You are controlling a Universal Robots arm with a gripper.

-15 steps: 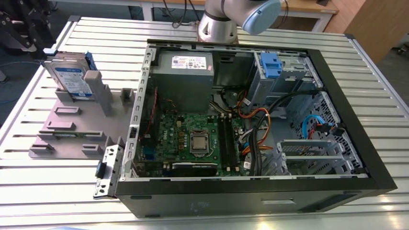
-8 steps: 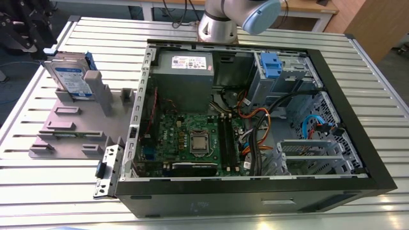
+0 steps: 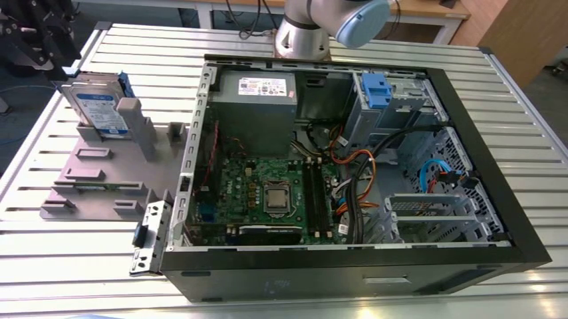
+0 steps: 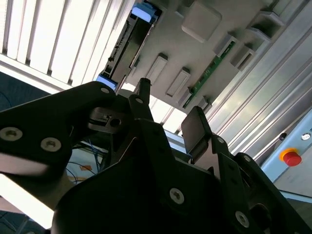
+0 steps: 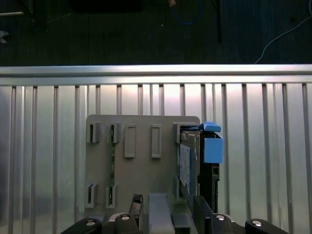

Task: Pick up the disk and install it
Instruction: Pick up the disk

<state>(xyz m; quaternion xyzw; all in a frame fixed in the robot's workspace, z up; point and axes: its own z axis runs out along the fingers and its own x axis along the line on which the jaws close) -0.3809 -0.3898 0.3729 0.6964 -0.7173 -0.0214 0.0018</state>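
Observation:
The disk (image 3: 96, 106) stands on edge in the far slot of the grey slotted holder (image 3: 98, 179), silver with a white-and-blue label and blue rails. My gripper (image 3: 40, 50) hangs above and behind it at the exterior view's left. In the first wrist view the disk (image 5: 191, 165) with its blue rail (image 5: 213, 148) lies just ahead of my gripper (image 5: 168, 214), whose fingers stand apart with nothing between them. The second wrist view shows the open gripper (image 4: 170, 114) short of the disk (image 4: 124, 46).
An open computer case (image 3: 479, 153) lies on the slatted metal table (image 3: 523, 86), with a blue bracket on its grey drive bay (image 3: 377, 90). A green memory stick (image 3: 93, 188) sits in the holder. The arm's base (image 3: 302, 40) stands behind the case. A red button (image 4: 291, 157) is nearby.

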